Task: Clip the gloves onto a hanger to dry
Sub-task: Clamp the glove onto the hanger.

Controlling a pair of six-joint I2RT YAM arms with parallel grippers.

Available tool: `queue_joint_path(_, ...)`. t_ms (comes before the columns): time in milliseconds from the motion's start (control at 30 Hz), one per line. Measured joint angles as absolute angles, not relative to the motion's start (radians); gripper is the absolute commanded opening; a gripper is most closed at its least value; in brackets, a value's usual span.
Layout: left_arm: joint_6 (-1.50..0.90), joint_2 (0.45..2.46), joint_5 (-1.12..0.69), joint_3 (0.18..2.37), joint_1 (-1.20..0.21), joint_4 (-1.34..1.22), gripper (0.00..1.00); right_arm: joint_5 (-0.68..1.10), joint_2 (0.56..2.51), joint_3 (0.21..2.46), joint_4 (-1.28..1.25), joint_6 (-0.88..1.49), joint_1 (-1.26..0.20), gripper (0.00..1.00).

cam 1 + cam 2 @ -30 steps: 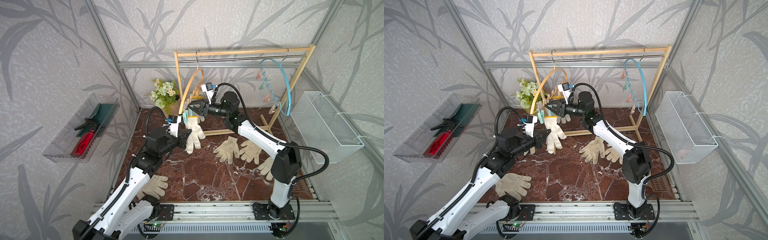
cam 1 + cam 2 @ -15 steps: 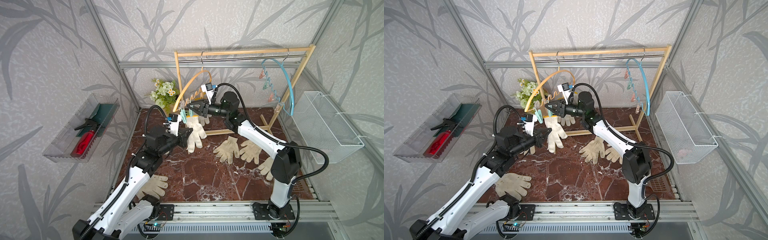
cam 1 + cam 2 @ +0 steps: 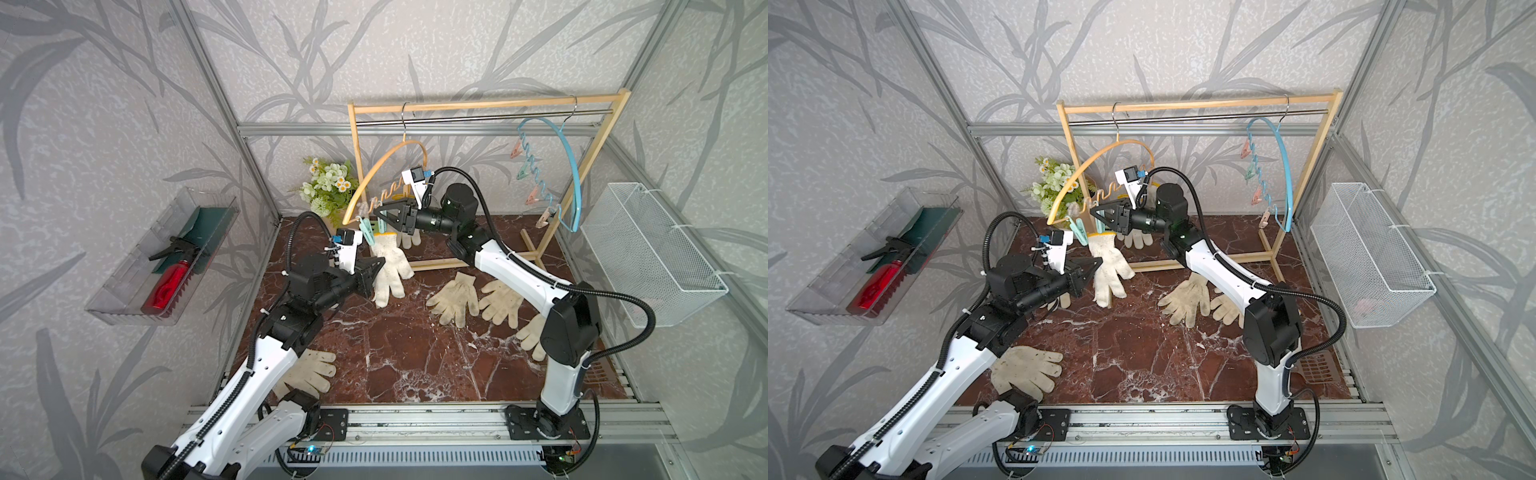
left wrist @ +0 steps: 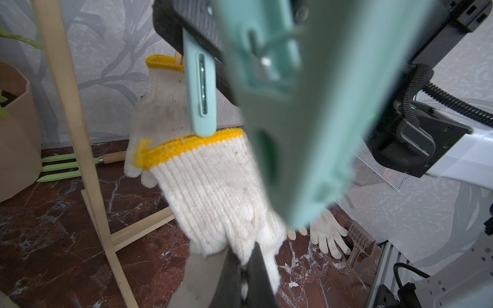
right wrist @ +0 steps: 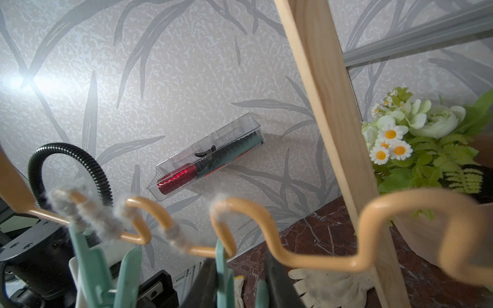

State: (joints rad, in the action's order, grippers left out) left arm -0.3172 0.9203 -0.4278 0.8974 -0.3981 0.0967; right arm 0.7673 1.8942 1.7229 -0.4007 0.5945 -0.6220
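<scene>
My left gripper [image 3: 376,266] [image 4: 244,280] is shut on the side of an off-white glove [image 3: 388,266] [image 4: 213,192] and holds it up above the floor. The glove's yellow cuff [image 4: 192,148] meets the tip of a teal clip [image 4: 201,93] [image 5: 222,266] on the orange hanger [image 3: 382,166] [image 5: 280,256]. I cannot tell whether the clip grips the cuff. My right gripper [image 3: 380,216] [image 5: 240,282] holds that clip's handles. A second teal clip [image 3: 368,235] hangs beside it. Another glove [image 3: 409,239] [image 4: 160,106] hangs behind. Several gloves [image 3: 455,297] [image 3: 311,370] lie on the marble floor.
The wooden rack [image 3: 478,104] also carries a blue hanger [image 3: 571,174] with clips. A flower pot [image 3: 330,191] stands at the back left, a wire basket [image 3: 652,253] hangs on the right wall and a clear tray [image 3: 162,257] with a red bottle on the left wall.
The orange hanger's hook has slid a little to the right along the rail and the hanger has tilted. Both grippers have kept their holds and barely moved.
</scene>
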Motion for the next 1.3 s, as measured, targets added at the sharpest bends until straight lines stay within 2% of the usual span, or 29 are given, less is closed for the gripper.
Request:
queue_joint_path(733, -0.295, 0.987, -0.387, 0.958, -0.380, 0.020, 0.00, 0.779, 1.894, 1.719, -0.439, 0.625, -0.622, 0.28)
queue_joint_path(767, -0.295, 0.991, -0.388, 0.963, -0.380, 0.019, 0.00, 0.779, 1.894, 1.718, -0.440, 0.625, -0.622, 0.29)
queue_joint_path(833, -0.295, 0.994, -0.389, 0.963, -0.379, 0.015, 0.00, 0.779, 1.894, 1.717, -0.442, 0.626, -0.622, 0.42)
queue_joint_path(867, -0.295, 0.995, -0.389, 0.963, -0.379, 0.016, 0.00, 0.778, 1.894, 1.715, -0.444, 0.625, -0.622, 0.45)
queue_joint_path(1033, -0.295, 0.992, -0.388, 0.962, -0.379, 0.017, 0.00, 0.775, 1.894, 1.702, -0.446, 0.625, -0.620, 0.51)
queue_joint_path(1133, -0.291, 0.986, -0.386, 0.954, -0.378, 0.025, 0.00, 0.768, 1.894, 1.700, -0.445, 0.624, -0.620, 0.52)
queue_joint_path(1167, -0.290, 0.983, -0.385, 0.952, -0.378, 0.031, 0.01, 0.767, 1.894, 1.700, -0.445, 0.624, -0.620, 0.52)
queue_joint_path(1300, -0.286, 0.970, -0.376, 0.946, -0.378, 0.057, 0.18, 0.762, 1.894, 1.700, -0.445, 0.622, -0.620, 0.52)
